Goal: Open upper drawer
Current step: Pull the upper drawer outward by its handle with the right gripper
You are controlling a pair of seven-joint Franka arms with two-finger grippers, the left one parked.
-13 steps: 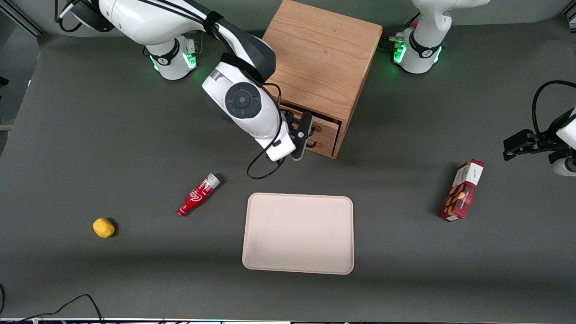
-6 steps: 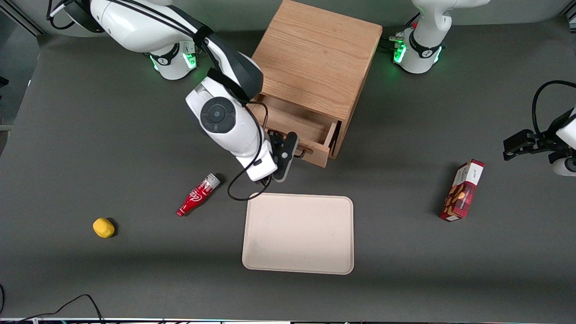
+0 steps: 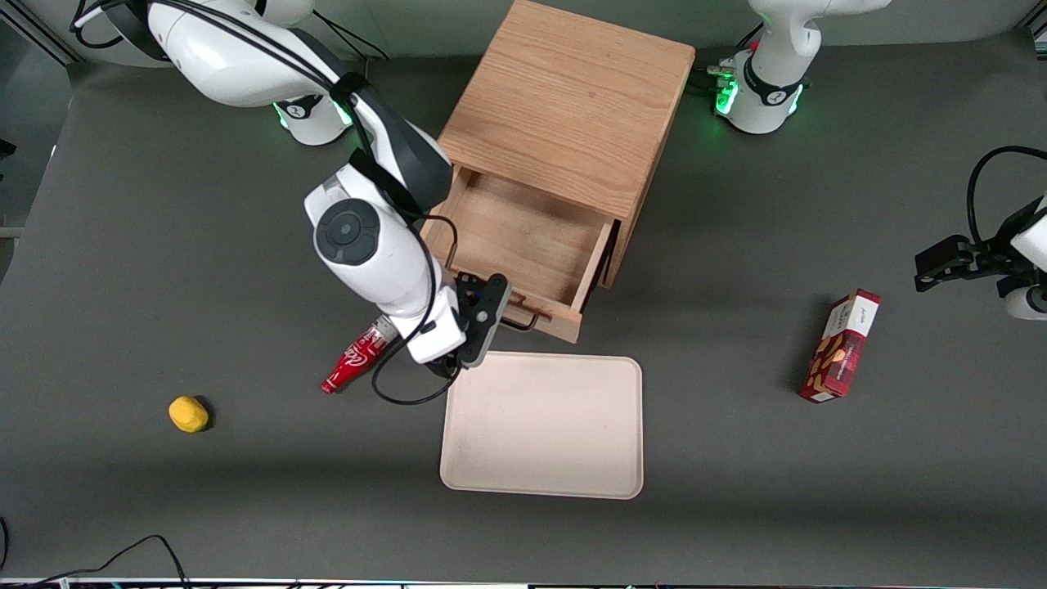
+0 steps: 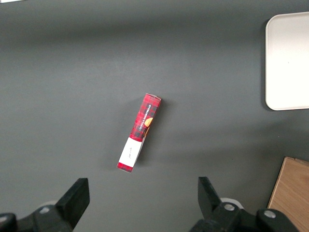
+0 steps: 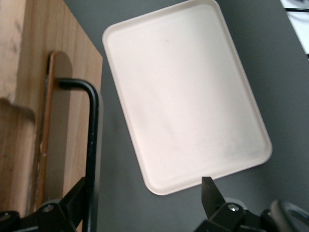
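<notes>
1. Though the cabinet (image 3: pixel 572 106) stands shut below, its upper drawer (image 3: pixel 523 245) juts well out, its bare floor showing: the opening is still under way.
2. The gripper (image 3: pixel 501 315) sits at the black handle (image 5: pixel 91 140), fingers spread wide, gripping nothing; more pulling on the handle is left.

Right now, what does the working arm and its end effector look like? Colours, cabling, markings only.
Glossy white arm shells with black joint sections and a round dark grey cap with concentric rings on the wrist. A black cable loops loosely off the wrist. Its base ring glows green. The end effector by the upper drawer handle is a black flat body with pale round fasteners and black angular fingers.
</notes>
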